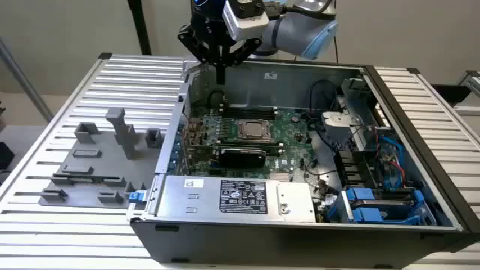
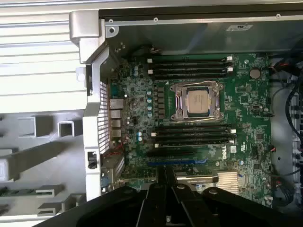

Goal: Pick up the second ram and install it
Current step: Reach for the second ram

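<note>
Left: second ram (image 2: 9,191), as I read it, is the green strip in the grey holder (image 1: 75,181) on the worktop (image 1: 45,236), so pickup looks not done; grasping it calls for fingers spread and lined along the stick. Tool (image 1: 221,80) hangs over the far-left corner of the PC case (image 1: 300,243), fingers pressed together, nothing visibly pinched. Wrist view shows that strip and the DIMM slots (image 2: 189,66) on the motherboard (image 2: 246,99); exterior view shows the tool's height.

One open computer case (image 1: 408,107) with one green motherboard (image 2: 246,94), one processor (image 2: 198,100), two banks of memory slots (image 2: 189,67), one power supply (image 1: 225,197); one gripper (image 2: 165,176); one grey holder tray (image 1: 75,185)
</note>
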